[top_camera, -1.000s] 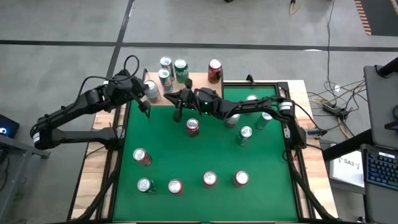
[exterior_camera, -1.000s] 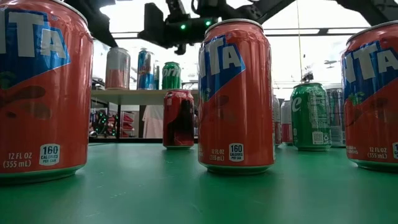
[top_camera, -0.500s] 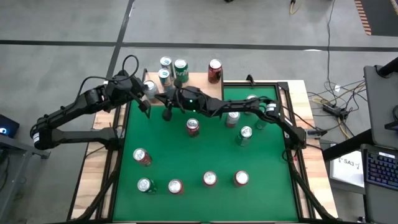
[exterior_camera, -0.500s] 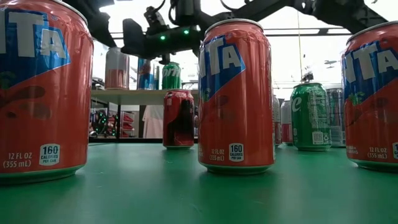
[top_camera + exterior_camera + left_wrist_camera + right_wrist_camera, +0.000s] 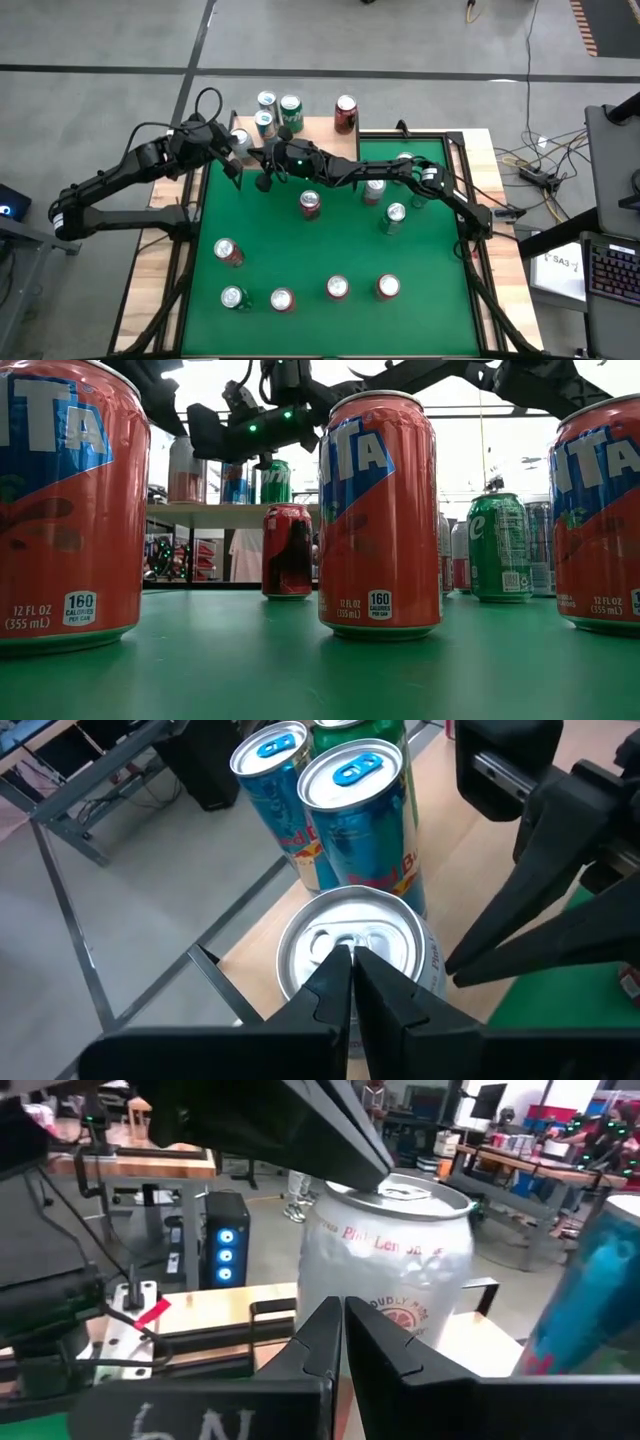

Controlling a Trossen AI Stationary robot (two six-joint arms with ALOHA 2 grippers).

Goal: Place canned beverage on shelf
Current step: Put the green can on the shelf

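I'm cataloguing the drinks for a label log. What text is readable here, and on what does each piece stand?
"12 FL OZ (355 mL)" and "160 CALORIES PER CAN": left orange soda can.
"160 CALORIES PER CAN": middle orange soda can, which also shows the large letters "TA".
"Red B": slim blue can.
"Pink Lem": silver can; its round emblem text is blurred.
Green can: lettering unreadable.

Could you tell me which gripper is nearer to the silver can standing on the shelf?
Left. The left gripper is shut directly above the silver can, its tips at the lid. The right gripper is shut too, beside the can on the table side, a little apart from it.
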